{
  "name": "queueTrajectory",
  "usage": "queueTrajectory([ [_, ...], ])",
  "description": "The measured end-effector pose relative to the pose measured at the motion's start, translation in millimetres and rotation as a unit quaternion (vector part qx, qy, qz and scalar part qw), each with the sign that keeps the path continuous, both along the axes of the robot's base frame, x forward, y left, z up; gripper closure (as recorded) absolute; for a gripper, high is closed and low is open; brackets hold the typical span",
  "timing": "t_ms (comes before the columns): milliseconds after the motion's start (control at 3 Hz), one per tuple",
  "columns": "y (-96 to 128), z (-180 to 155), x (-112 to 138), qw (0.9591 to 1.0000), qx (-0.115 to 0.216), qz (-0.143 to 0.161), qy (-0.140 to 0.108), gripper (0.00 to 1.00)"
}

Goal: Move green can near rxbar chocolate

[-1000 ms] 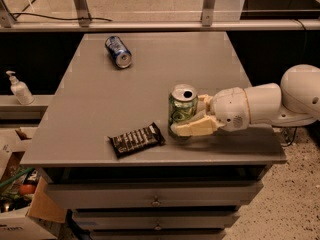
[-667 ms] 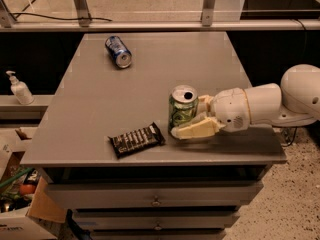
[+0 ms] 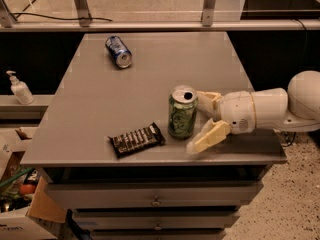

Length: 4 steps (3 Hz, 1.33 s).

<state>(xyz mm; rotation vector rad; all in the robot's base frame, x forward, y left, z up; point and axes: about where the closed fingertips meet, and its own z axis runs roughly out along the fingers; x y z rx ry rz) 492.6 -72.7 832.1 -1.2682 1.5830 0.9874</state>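
Observation:
The green can (image 3: 182, 112) stands upright on the grey table (image 3: 100, 99), near the front edge, right of centre. The rxbar chocolate (image 3: 136, 139), a dark wrapper with white lettering, lies flat just left of the can, a small gap between them. My gripper (image 3: 198, 120) reaches in from the right at the can's right side. Its pale fingers (image 3: 209, 137) are spread open, one behind and one in front of the can's right edge, and they do not hold it.
A blue can (image 3: 118, 51) lies on its side at the table's back left. A soap bottle (image 3: 20, 89) stands on a ledge to the left. Cardboard boxes (image 3: 17, 219) sit on the floor at lower left. Drawers run under the table front.
The gripper's fingers have spread apart and let go of the green can. The can stays upright beside the bar.

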Motion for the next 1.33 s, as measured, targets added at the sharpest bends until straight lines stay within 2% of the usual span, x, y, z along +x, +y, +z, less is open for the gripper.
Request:
queueTrajectory([
  [333, -23.7, 20.3, 15.7, 0.9995, 0.006, -0.018, -0.026, 0.0],
  [667, -55.8, 51.3, 44.8, 0.9973, 0.008, -0.043, -0.059, 0.0],
  [1000, -78.5, 83.3, 77.7, 0.9911, -0.004, -0.078, -0.108, 0.0],
  [1333, -91.2, 105.7, 112.4, 0.9823, -0.02, -0.114, -0.148, 0.0],
])
